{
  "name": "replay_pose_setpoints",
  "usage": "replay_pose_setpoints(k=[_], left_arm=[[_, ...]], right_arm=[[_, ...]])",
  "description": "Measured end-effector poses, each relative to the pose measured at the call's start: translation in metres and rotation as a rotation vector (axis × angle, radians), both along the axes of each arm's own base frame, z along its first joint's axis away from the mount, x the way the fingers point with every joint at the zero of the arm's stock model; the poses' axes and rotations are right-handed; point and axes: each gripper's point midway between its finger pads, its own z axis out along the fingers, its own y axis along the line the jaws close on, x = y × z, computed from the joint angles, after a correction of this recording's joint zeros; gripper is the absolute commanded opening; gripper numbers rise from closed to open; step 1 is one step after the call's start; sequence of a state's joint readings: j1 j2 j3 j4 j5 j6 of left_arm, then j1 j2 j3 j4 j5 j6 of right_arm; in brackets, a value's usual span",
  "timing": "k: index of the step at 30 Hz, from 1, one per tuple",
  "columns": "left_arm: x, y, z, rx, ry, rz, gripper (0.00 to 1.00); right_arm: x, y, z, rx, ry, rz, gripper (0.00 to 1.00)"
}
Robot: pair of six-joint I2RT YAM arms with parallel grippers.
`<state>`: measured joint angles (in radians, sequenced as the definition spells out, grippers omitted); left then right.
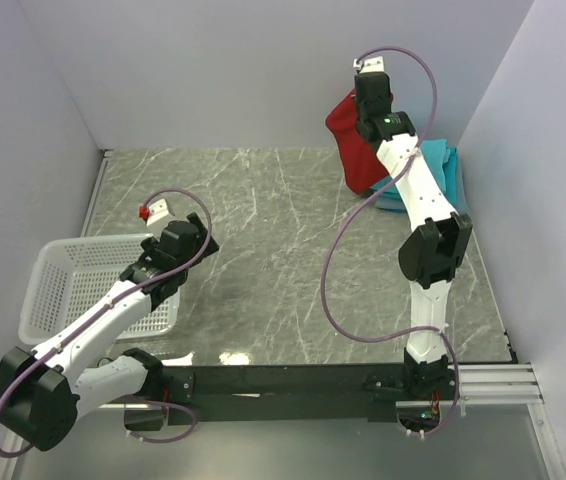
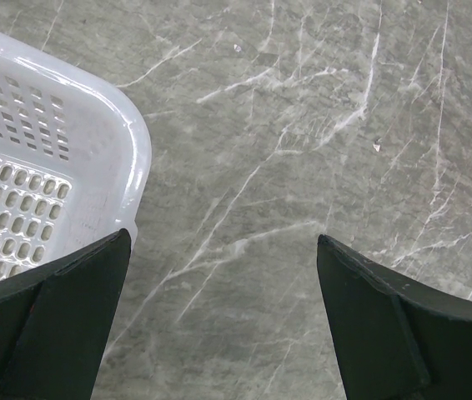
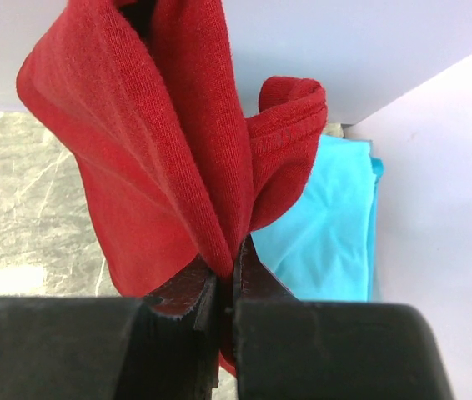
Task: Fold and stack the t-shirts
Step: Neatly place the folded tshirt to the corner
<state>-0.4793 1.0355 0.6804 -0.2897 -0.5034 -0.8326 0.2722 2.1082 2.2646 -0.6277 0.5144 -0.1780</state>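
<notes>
My right gripper is shut on the deep red t-shirt and holds it bunched and hanging above the table at the far right. In the right wrist view the red t-shirt is pinched between my gripper's closed jaws. A folded turquoise t-shirt lies flat below it by the right wall and shows in the right wrist view. My left gripper is open and empty over bare marble next to the basket, with its fingertips wide apart.
A white plastic lattice basket stands at the left edge, and its corner shows in the left wrist view. The grey marble table is enclosed by white walls at the back and both sides.
</notes>
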Motion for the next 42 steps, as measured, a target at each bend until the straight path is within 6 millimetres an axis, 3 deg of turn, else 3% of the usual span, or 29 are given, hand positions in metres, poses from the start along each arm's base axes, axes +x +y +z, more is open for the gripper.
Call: replay_pose_setpoints(k=[16, 21, 35, 42], left_arm=[[0.003, -0.001, 0.000, 0.001, 0.005, 0.000, 0.99], [0.005, -0.004, -0.001, -0.004, 0.006, -0.006, 0.99], [0.005, -0.011, -0.026, 0.014, 0.090, -0.034, 0.99], [0.010, -0.013, -0.032, 0.027, 0.114, -0.033, 1.00]], right_arm=[[-0.006, -0.033, 0.028, 0.013, -0.051, -0.050, 0.00], [-0.004, -0.041, 0.027, 0.025, -0.048, -0.048, 0.00], [0.003, -0.086, 0.021, 0.084, -0.051, -0.086, 0.00], [0.017, -0.101, 0.000, 0.098, -0.035, -0.104, 0.00]])
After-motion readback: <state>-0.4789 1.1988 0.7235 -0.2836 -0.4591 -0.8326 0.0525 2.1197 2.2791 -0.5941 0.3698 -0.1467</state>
